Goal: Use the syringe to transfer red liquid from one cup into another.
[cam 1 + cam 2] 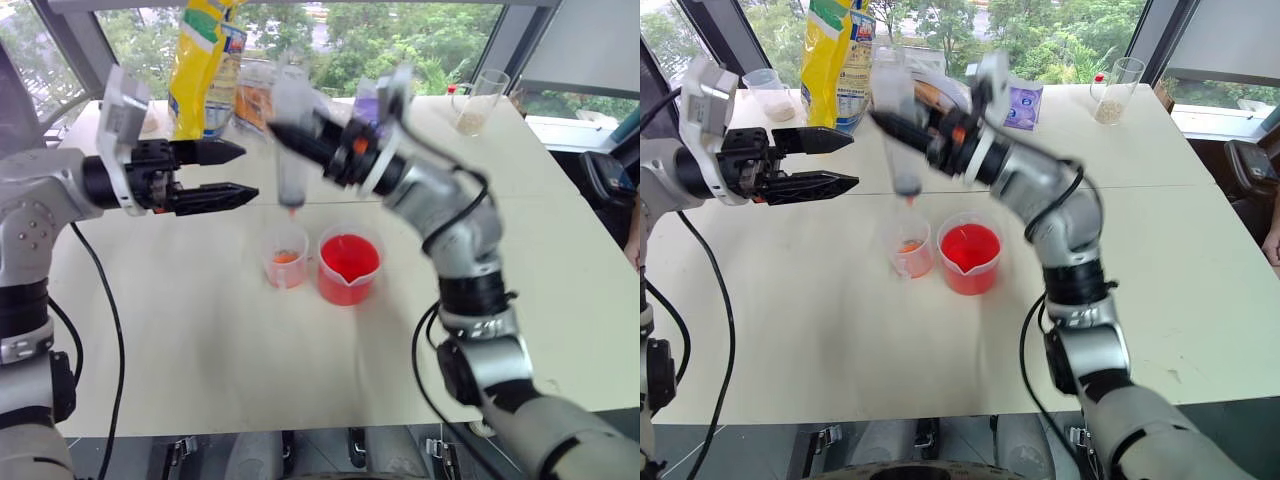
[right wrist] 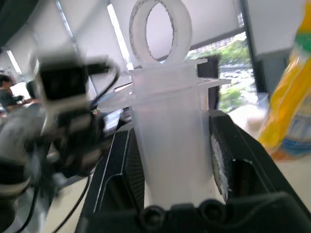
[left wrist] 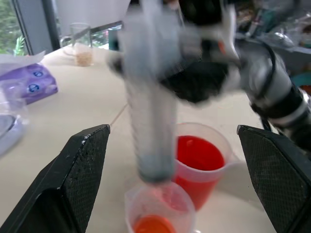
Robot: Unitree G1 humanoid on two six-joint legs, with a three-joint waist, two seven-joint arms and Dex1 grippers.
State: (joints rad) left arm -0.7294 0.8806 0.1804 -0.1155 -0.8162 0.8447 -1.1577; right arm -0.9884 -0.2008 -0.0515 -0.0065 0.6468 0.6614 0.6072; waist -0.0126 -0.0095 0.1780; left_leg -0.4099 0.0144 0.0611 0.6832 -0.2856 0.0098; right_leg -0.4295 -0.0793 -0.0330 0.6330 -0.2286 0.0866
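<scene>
I have the syringe [image 1: 293, 150] clamped in my right claw [image 1: 300, 135], the two black fingers [image 2: 228, 160] pressed against either side of its upper barrel, just under the flange and the ring-shaped plunger top. The barrel hangs upright below that claw, clear plastic with a dark seal low down and a short orange-red tip at the bottom. The tip sits above the clear cup [image 1: 285, 256], not touching it as far as I can see.

My left claw [image 1: 243, 174] stands wide and holds nothing, pointing level toward the syringe and apart from it. From its wrist camera the barrel stands between its two fingers [image 3: 73, 174] and beyond them, clear of both.

The clear cup stands on the worktop [image 1: 200, 330] straight below the syringe tip, with a little red liquid [image 1: 286, 258] pooled orange at its bottom. Touching or just beside it, on the right claw's side, is the wider red beaker [image 1: 349, 268], full of the bright red liquid, spout toward me.
</scene>
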